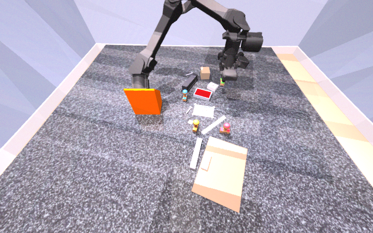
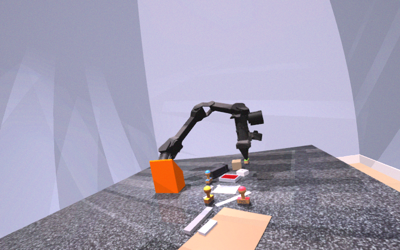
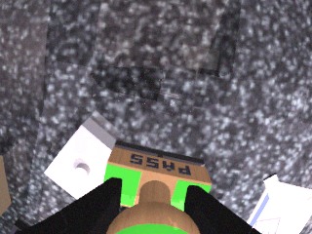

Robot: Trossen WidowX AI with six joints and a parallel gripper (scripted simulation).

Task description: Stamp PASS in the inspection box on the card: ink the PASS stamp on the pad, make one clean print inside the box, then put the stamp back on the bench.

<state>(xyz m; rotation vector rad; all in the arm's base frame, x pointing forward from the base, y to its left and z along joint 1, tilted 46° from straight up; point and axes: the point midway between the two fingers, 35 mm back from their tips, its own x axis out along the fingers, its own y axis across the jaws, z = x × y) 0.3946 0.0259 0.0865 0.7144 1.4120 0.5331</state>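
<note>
My gripper (image 1: 223, 79) (image 2: 245, 158) (image 3: 153, 192) is shut on the PASS stamp (image 1: 222, 82) (image 2: 246, 161) (image 3: 159, 168), which has a green knob and a tan base lettered PASS. It holds the stamp upright a little above the bench, just right of a small white box (image 1: 212, 86) (image 2: 242, 172) (image 3: 81, 163). The red ink pad (image 1: 202, 93) (image 2: 229, 177) lies to the left of the stamp. The white card (image 1: 203, 110) (image 2: 224, 188) lies in front of the pad; its corner shows in the wrist view (image 3: 283, 211).
Three other stamps stand near the card: blue-knobbed (image 1: 184, 95) (image 2: 208, 175), yellow-knobbed (image 1: 195, 125) (image 2: 207, 194), pink-knobbed (image 1: 225, 128) (image 2: 242, 195). An orange block (image 1: 144, 101), a black box (image 1: 189, 82), a cardboard box (image 1: 204, 73), white strips (image 1: 195, 153) and a tan sheet (image 1: 222, 175) lie around.
</note>
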